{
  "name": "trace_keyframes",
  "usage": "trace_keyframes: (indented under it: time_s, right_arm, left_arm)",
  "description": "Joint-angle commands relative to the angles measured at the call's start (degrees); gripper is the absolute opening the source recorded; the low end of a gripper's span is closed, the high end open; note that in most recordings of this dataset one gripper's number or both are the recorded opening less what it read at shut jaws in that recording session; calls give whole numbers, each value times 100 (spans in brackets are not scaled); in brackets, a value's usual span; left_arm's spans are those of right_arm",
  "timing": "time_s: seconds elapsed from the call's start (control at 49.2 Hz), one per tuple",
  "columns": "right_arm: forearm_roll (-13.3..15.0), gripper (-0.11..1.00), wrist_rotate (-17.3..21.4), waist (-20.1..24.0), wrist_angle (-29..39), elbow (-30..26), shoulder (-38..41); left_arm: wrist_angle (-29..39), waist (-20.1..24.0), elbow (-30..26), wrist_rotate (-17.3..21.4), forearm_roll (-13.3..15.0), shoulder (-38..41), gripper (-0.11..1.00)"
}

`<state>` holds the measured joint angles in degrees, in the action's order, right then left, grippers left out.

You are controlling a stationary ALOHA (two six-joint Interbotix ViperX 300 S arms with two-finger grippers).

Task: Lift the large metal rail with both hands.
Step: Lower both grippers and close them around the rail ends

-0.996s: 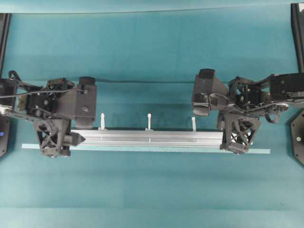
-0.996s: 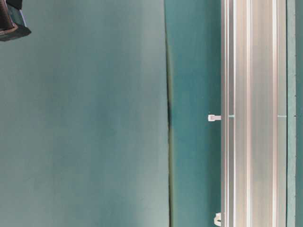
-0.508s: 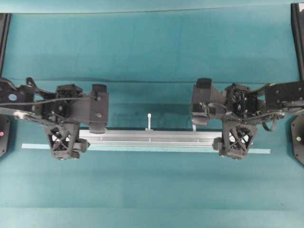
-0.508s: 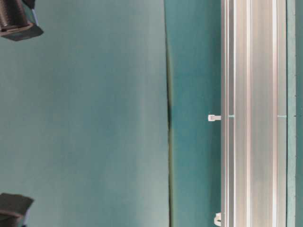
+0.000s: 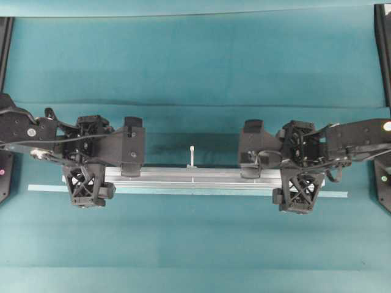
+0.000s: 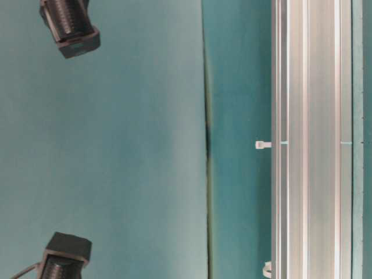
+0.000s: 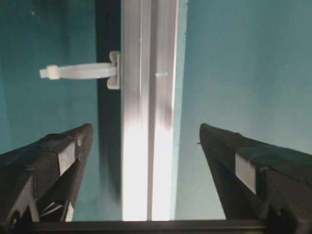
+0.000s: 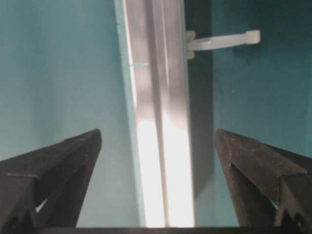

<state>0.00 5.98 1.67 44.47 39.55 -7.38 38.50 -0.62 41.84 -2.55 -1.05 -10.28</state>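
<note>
Two black grippers straddle the large metal rail (image 5: 192, 179) near its ends, each with jaws spread wide and nothing clasped. No writing shows anywhere. From the wrist views, the left gripper (image 7: 146, 161) and the right gripper (image 8: 158, 161) each have the silver grooved bar running between the fingers, clear of both. The rail lies flat on the teal mat (image 5: 195, 67), alongside a thin pale teal strip (image 5: 43, 187); a pale upright pin (image 5: 192, 156) stands at its far edge.
</note>
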Motion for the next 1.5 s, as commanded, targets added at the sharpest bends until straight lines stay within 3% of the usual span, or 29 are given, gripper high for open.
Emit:
trace_keyframes:
  time_s: [0.0,0.183,0.63,1.057,1.179,1.322,1.484]
  right_arm:
    - [70,96,-167,26,-70,-9,88]
    - [70,96,-378,26,-299,132,237]
    - [70,96,-352,18,-949,686,396]
    - [70,94,-334,-44,-1222,694,563]
    - [70,77,-308,-53,-1230,677,589]
    - [53,38,-334,-62,-1230,659,598]
    - [-44,38,-360,-70,-1248,642,598]
  left_arm:
    - [-123,18,9,-9,-18,-18,94]
    - [-422,35,211,-9,-18,70,94]
    - [-1063,141,668,-18,-18,492,94]
    - [-1521,149,694,-9,-18,694,91]
    - [-1591,141,712,-9,-18,677,78]
    - [-1591,114,712,9,-18,677,39]
    - [-1600,114,712,0,-18,677,36]
